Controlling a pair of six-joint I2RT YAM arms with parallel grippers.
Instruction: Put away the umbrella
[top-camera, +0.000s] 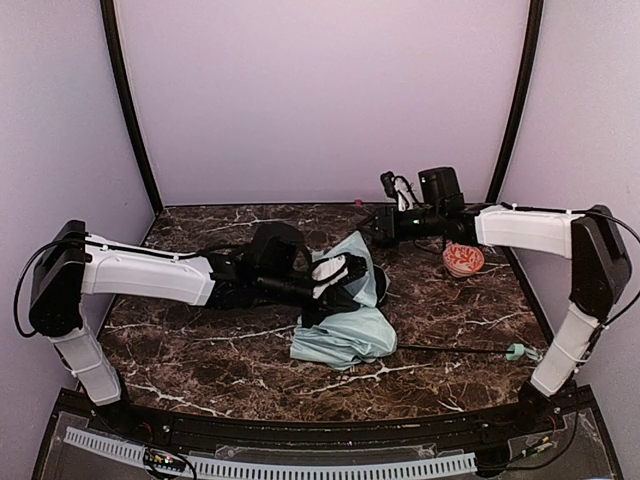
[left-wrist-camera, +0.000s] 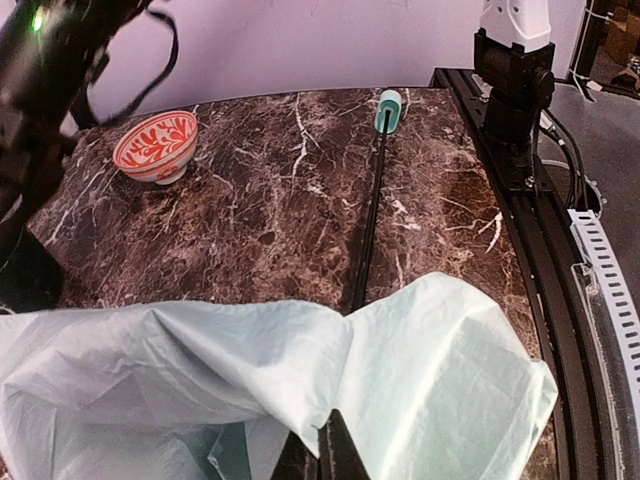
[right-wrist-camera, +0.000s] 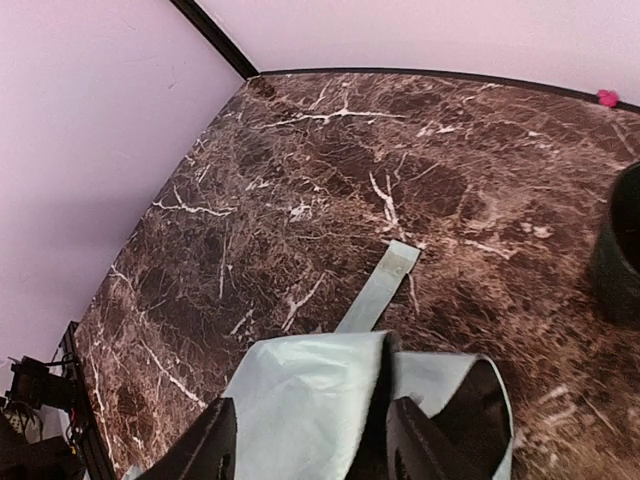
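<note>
The umbrella lies half collapsed mid-table, its pale mint canopy (top-camera: 345, 335) crumpled. The thin black shaft (left-wrist-camera: 370, 210) runs out to the small mint handle (left-wrist-camera: 387, 108) near the right arm's base. My left gripper (left-wrist-camera: 335, 455) is shut, with a fold of the canopy (left-wrist-camera: 440, 380) gathered at its tips and raised off the table. My right gripper (right-wrist-camera: 310, 440) is open at the canopy's far edge. Mint fabric (right-wrist-camera: 300, 400) and a black rib lie between its fingers. A mint closure strap (right-wrist-camera: 382, 285) lies flat on the marble beyond it.
A red-and-white patterned bowl (top-camera: 463, 260) stands at the back right, close under the right forearm. A dark cup (right-wrist-camera: 620, 255) shows at the right edge of the right wrist view. Walls close in the table (top-camera: 200, 350) at the back and sides.
</note>
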